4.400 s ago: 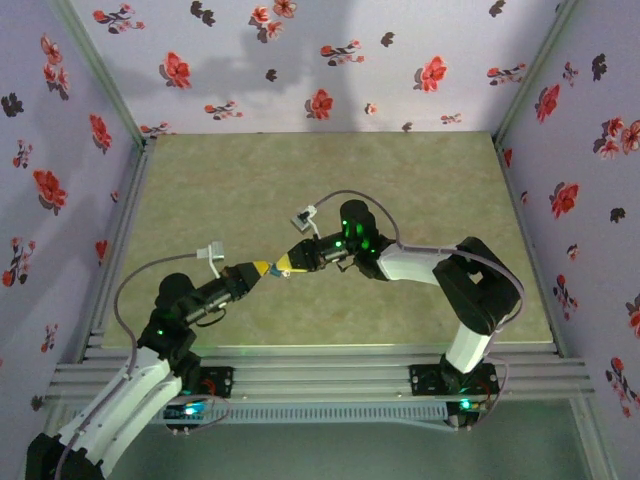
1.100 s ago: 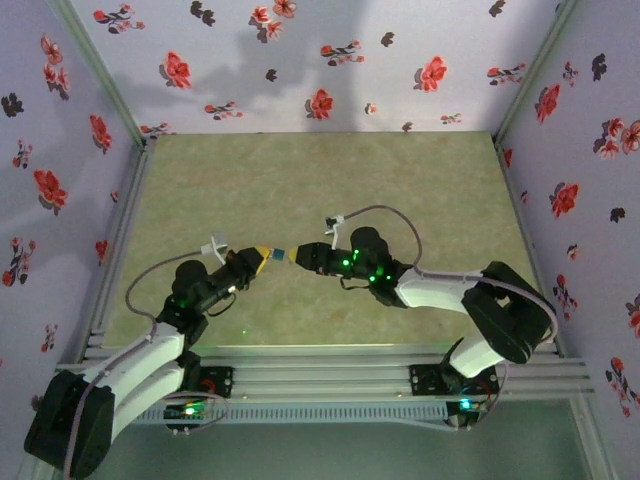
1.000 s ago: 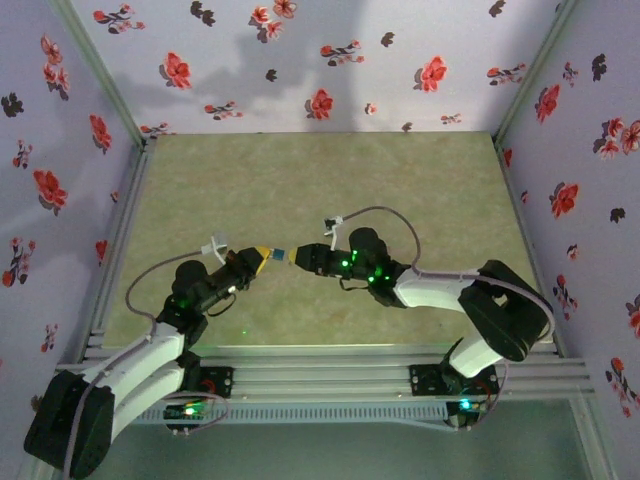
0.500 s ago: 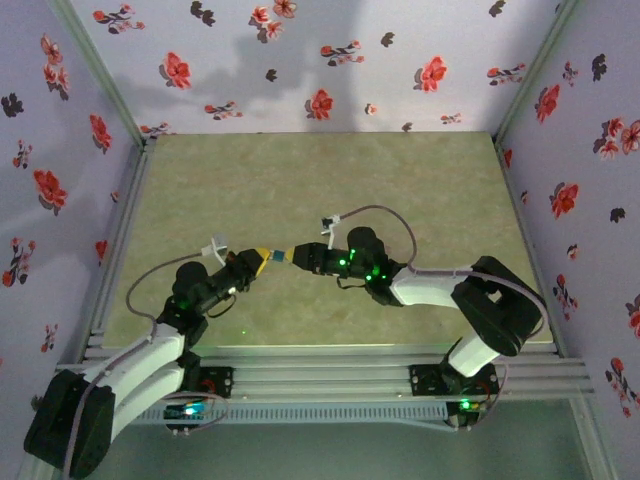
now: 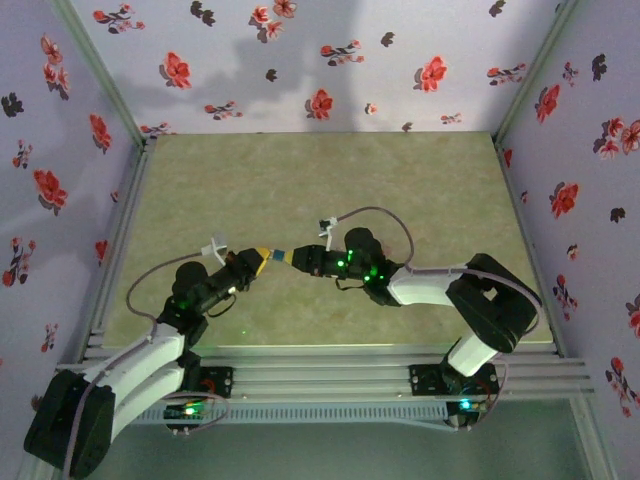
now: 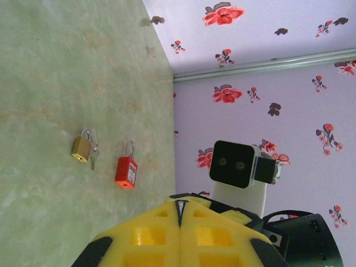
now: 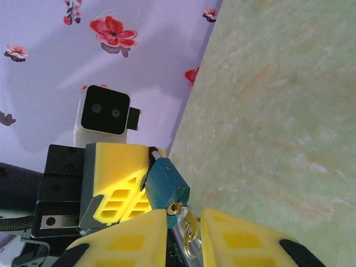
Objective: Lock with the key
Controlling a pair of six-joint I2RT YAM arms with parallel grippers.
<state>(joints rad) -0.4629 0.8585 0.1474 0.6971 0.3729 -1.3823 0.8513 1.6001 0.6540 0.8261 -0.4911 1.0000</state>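
**Presently: key in the padlock, turn not yet made**

The right pincer [image 7: 183, 236] has its jaws narrowly parted on either side of the key [image 7: 187, 221]. I cannot tell whether the pads actually bear on it. The key's blade sits in the keyway at the bottom of the teal padlock [image 7: 167, 182]. The left pincer [image 6: 179, 210] is clenched on the padlock and holds it in the air above the middle of the table [image 5: 400, 190].

Judgement on the step:
- The right pads should clamp firmly on the key's bow before any rotation.
- The wrist should turn about the blade's own line, with no sideways push.
- The left arm should hold rigid, or the padlock may twist in its grip.
- The key's ring hangs beside the bow and could be caught between the pads.

Clearances:
- The pincers meet tip to tip, well apart from the flowered walls [image 5: 590, 200] and the near rail [image 5: 320, 375].
- A brass padlock [image 6: 82, 147] and a red padlock [image 6: 126, 171] lie on the table near a wall, away from the work.
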